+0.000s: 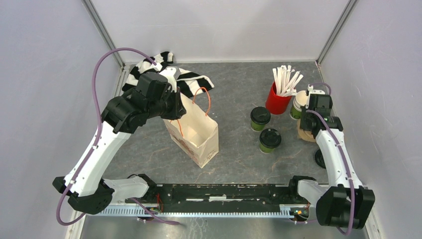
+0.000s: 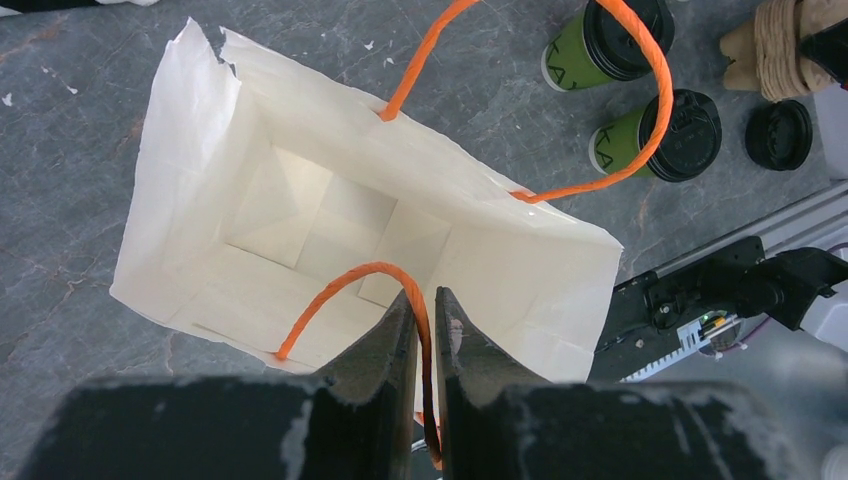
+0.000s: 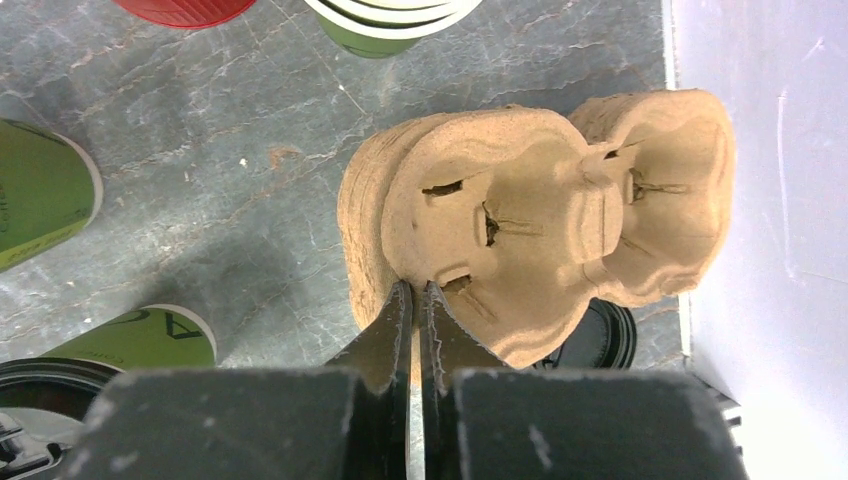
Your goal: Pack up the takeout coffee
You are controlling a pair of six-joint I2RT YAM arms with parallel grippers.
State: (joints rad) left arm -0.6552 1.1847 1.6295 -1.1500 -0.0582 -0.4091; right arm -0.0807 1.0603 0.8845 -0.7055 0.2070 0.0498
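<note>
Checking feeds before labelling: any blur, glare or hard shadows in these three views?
Top external: sharp, even light, soft shadows on the table. Left wrist: paper bag crisp and bright, not blown out; left gripper body blurred. Right wrist: cup carrier sharp with a soft shadow; right gripper body blurred.

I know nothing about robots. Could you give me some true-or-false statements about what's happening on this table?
The left fingers pinch an orange handle of the paper bag. True.
A coffee cup already sits inside the bag. False: the bag is empty; both lidded green cups stand on the table.
The right fingers are closed on the brown pulp cup carrier. True.
The red cup holds black lids. False: it holds white sticks.
</note>
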